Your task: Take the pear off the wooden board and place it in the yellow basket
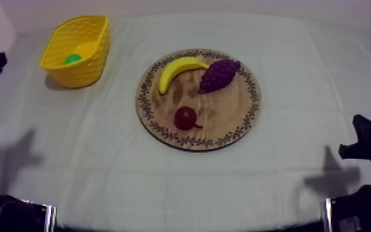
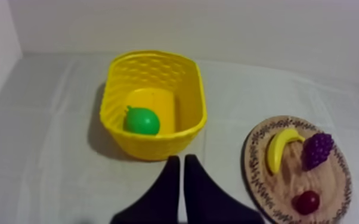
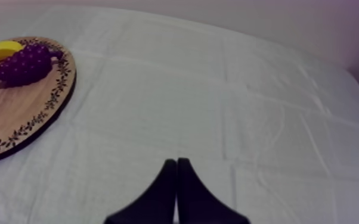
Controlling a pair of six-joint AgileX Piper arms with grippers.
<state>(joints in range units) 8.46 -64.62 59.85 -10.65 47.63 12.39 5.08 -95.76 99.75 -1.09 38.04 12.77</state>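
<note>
Pear (image 2: 142, 121), bright green and rounded, is lying at the bottom of the basket (image 2: 158, 148). Board (image 1: 225, 112) is carrying banana (image 1: 179, 68), grapes (image 1: 219, 75) and small red fruit (image 1: 185, 117). Creased grey-white cloth (image 1: 286, 179) is covering the surface, pale wall (image 2: 247, 30) behind. Left jaws and right jaws are sitting pressed together, holding nothing.

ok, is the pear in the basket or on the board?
In. The pear sits inside the yellow basket, on its floor; the wooden board holds banana, grapes and small red fruit.
</note>
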